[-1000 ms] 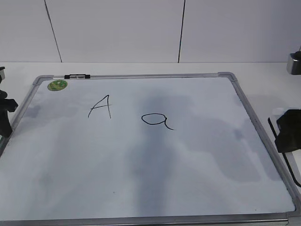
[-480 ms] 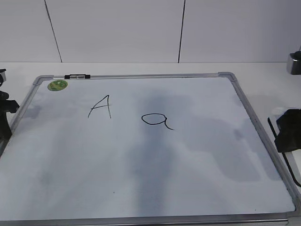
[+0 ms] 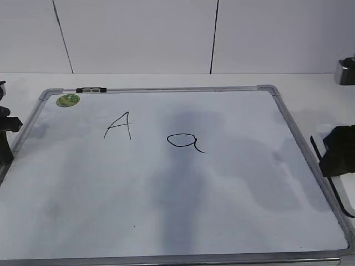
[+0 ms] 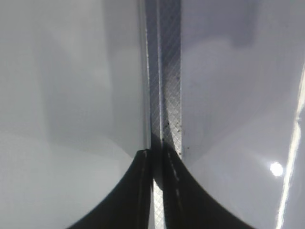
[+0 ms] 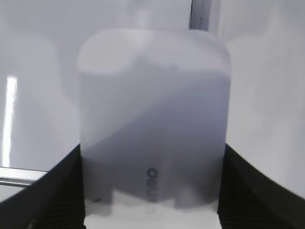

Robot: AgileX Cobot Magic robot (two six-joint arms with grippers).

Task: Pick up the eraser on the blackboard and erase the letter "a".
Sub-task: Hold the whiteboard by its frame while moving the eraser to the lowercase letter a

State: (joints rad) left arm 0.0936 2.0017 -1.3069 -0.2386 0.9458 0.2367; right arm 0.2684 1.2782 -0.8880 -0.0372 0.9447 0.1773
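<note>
The blackboard [image 3: 166,188] is a white board in a silver-grey frame, lying flat on the table. The letter "a" [image 3: 186,142] is drawn in black near its middle, right of a capital "A" [image 3: 119,126]. My right gripper [image 3: 338,151] is at the board's right edge and is shut on the eraser [image 3: 345,191]. In the right wrist view the white eraser [image 5: 152,119] fills the space between the two black fingers [image 5: 62,191] of my right gripper [image 5: 151,157]. My left gripper [image 3: 4,138] is at the board's left edge; its jaws [image 4: 156,155] stand almost together with nothing between them, over the frame [image 4: 167,71].
A round green sticker [image 3: 67,100] sits in the board's far left corner, with a small black clip [image 3: 91,90] on the far frame. A grey metal part [image 3: 345,71] shows at the far right. White wall panels stand behind the table.
My right gripper with the eraser has shifted slightly to the left and up. The left arm has barely moved. The letters are unchanged.
</note>
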